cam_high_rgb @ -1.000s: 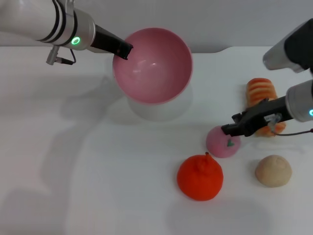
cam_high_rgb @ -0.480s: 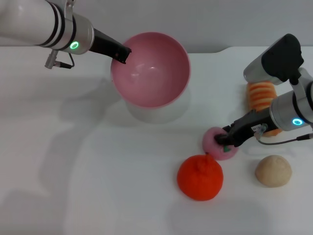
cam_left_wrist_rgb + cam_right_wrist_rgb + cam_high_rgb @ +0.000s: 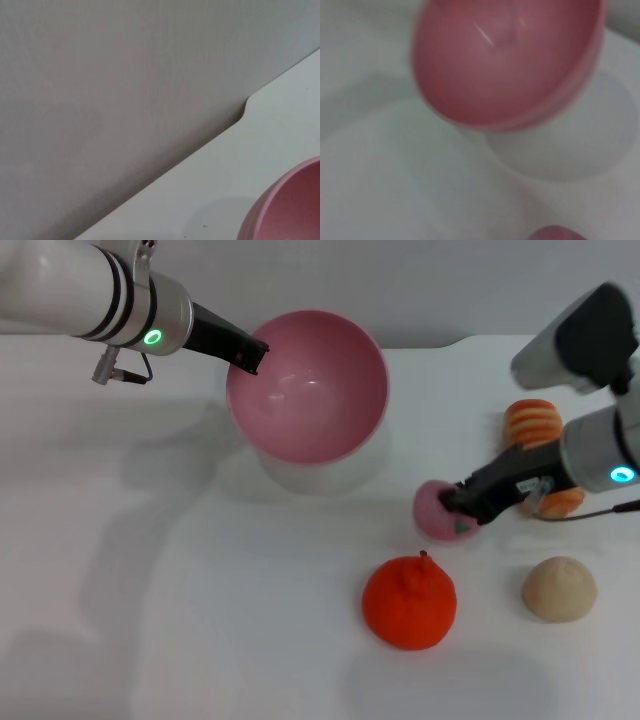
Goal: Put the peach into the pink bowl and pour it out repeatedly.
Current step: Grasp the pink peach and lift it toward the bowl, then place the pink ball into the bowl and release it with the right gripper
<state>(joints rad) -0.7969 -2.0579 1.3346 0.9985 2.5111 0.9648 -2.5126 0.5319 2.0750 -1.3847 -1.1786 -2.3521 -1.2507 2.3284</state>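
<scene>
Pink peach: the peach [image 3: 436, 508] was small, round, pale pink, w/ a tiny green mark. It sat on the white table [image 3: 200, 620], at about 4 o'clock from the bowl and 12 o'clock from the orange fruit.
Right gripper: the right gripper [image 3: 462, 506] was at the peach's 3 o'clock side, its dark tips pressed onto it. It looked pinched on the peach, but I could not tell if the peach was off the table yet.
Pink bowl: the pink bowl [image 3: 307, 385] was big, smooth and shiny, and nothing was in it. It was tipped so its mouth faced the front, and its shadow lay on the table under it.
Left gripper: the left gripper [image 3: 250, 350] pinched the bowl's rim at about 10 o'clock.
How peach may handle: prob. light, a bit squashy, and round, so it could roll or pop out of a loose pinch. Best hold, I think: across its fat middle, one tip on each side.
How bowl may handle: prob. light, stiff plastic, slippery. A rim pinch could let it swing.
Other stuff: orange fruit [image 3: 409, 602] at the front, beige ball [image 3: 559, 588] at its 3 o'clock, stripy orange thing [image 3: 532, 424] behind the right arm. All were apart from the peach.
</scene>
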